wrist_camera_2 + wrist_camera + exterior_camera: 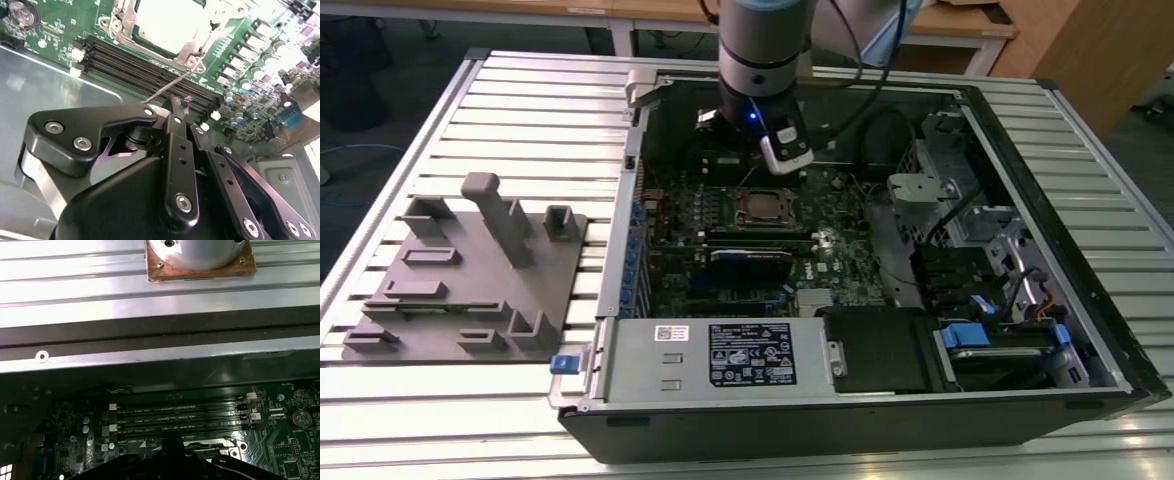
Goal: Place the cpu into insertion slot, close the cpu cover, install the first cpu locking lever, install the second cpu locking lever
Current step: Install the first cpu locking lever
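Counter (520,110) of metal slats carries an open computer case (1067,200). On its green motherboard (680,215), the cpu (765,206) sits in the insertion slot (767,226), framed by the cpu cover (125,22). The closed claw (178,106) hangs over the memory slots (130,62), a thin lever (167,85) just beside its tips.

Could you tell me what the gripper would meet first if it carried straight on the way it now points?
Most likely the thin silver locking lever, which crosses just ahead of the gripper; beyond it lie the black memory slots. Depth is unclear.
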`<state>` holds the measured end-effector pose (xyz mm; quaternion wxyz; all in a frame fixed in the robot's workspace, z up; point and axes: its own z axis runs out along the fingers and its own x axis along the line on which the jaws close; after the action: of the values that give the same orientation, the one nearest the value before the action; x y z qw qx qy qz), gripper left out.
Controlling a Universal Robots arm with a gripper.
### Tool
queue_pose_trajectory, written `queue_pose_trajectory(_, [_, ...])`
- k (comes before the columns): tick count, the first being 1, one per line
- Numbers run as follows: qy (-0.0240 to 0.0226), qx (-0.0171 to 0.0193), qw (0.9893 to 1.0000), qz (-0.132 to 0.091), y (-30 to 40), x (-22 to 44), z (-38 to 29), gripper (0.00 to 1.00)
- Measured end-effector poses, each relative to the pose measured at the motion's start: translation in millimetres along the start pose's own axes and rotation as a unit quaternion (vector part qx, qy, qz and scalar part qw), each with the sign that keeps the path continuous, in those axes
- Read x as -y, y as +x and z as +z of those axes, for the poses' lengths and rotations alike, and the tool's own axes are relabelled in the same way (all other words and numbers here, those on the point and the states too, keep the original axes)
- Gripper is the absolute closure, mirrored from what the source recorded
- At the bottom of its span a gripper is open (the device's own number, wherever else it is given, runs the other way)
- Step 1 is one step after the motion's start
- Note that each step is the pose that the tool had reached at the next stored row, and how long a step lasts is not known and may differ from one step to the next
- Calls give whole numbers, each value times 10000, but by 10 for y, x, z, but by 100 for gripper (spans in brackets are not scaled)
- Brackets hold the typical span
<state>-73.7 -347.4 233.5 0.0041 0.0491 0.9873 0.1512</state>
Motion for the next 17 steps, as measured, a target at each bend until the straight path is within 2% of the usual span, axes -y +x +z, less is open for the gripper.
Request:
queue_pose_trajectory(6, [35,4,10000,-1,-72,2,28,90])
queue_pose_trajectory(11, [41,4,10000,-1,-75,2,29,90])
queue_pose_trajectory(17, [70,17,10000,-5,-80,25,104,90])
